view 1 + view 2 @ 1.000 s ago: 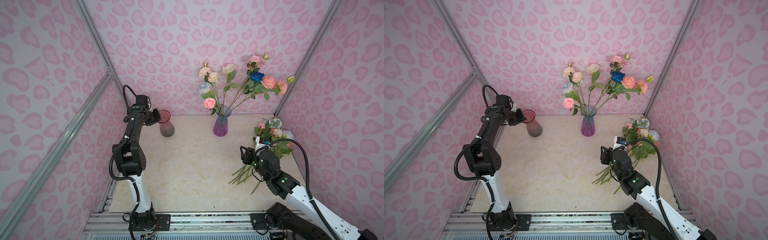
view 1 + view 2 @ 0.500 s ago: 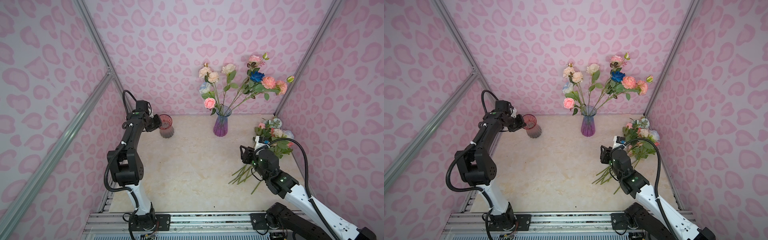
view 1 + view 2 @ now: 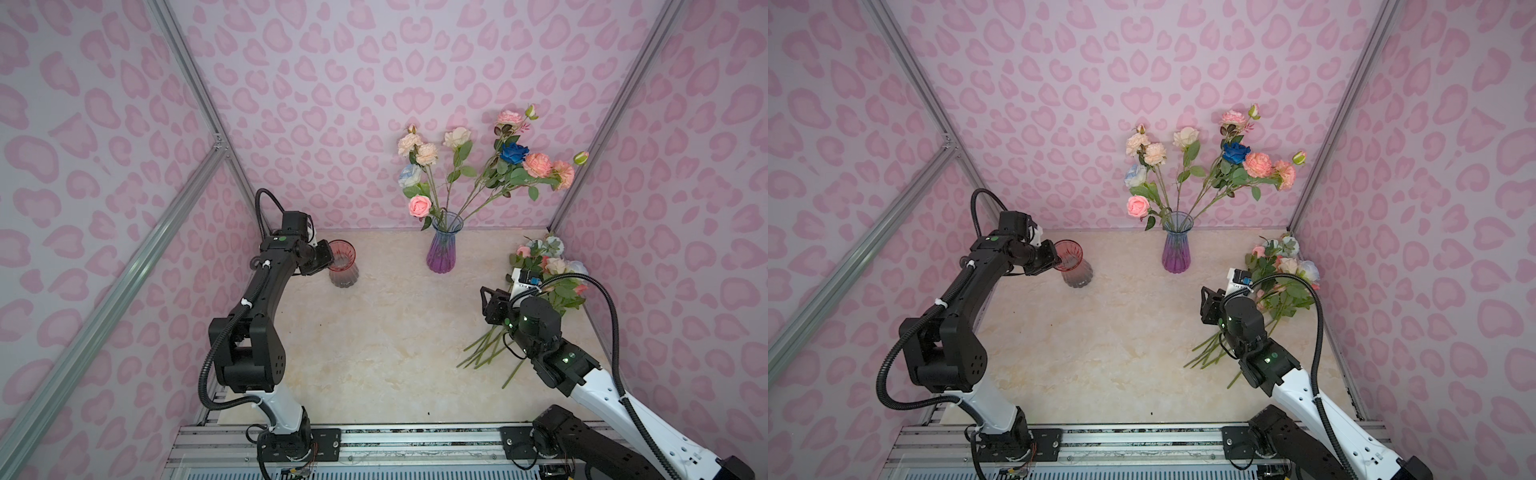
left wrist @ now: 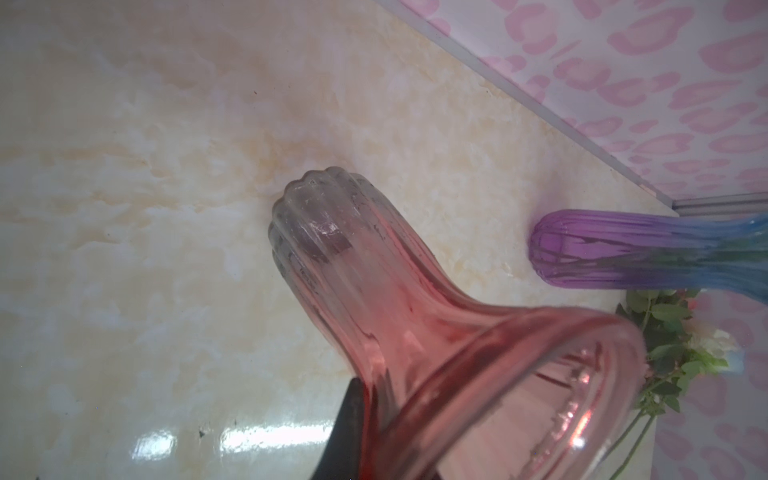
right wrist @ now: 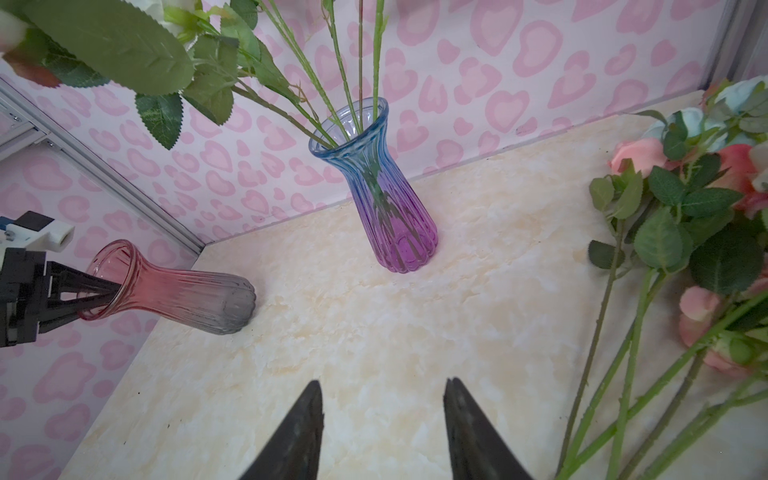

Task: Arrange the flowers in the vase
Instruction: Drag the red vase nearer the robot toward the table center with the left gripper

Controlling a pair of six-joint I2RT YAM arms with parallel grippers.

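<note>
Ribbed glass, two vases: left gripper (image 5: 114, 293) clamps the rim of the pink-grey vase (image 5: 187, 297); purple-blue vase (image 5: 390, 212) stands apart; right gripper (image 5: 383, 381) gapes, empty.

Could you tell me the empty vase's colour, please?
Vase: pink fading to grey; right wrist view.

This is a robot test booth in a lab. Pink heart-print walls (image 3: 374, 83) hang on bare aluminium posts (image 3: 195, 95). A marble-look tabletop (image 3: 374, 340) fills the floor. The left arm (image 3: 249, 345) and the right arm (image 3: 582, 374) are bolted to a metal rail (image 3: 415, 436) in front.
</note>
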